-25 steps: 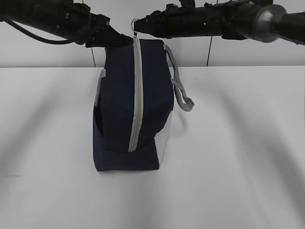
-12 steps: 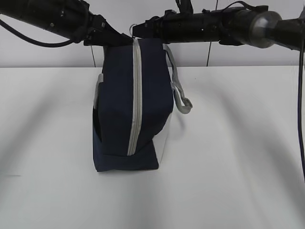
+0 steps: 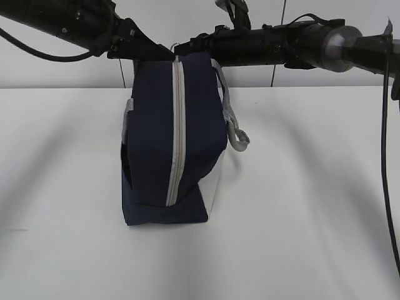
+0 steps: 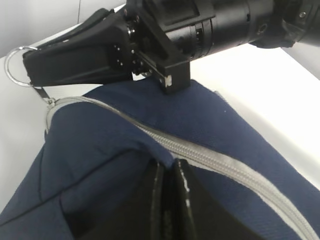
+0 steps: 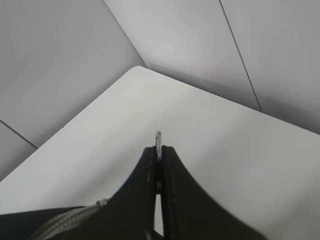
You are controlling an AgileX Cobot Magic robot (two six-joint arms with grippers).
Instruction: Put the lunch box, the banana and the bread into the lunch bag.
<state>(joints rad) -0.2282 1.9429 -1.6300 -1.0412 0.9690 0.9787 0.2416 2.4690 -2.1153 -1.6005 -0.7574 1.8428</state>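
The lunch bag point(image 3: 172, 140) stands upright on the white surface point(image 3: 300, 206), a little toward nine o'clock of the exterior view's centre, its grey zipper point(image 3: 177, 131) running closed from the top edge down the facing side to the base. A grey strap handle point(image 3: 232, 119) hangs off its three o'clock side, and a pale end panel shows at the lower edge near five o'clock.

From three o'clock the right arm reaches across to the bag's top. The right end effector point(image 5: 158, 165) has its two dark fingers pressed together on the ring zip pull point(image 4: 17, 67); in the right wrist view the thin metal ring stands edge-on between the fingertips, and in the left wrist view the ring juts out past them at ten o'clock, linked to the zipper's end at the bag's corner.

From nine o'clock the left arm comes in to the top edge. The left end effector point(image 4: 170, 175) is pinched tight on a fold of navy fabric just beside the zipper tape.
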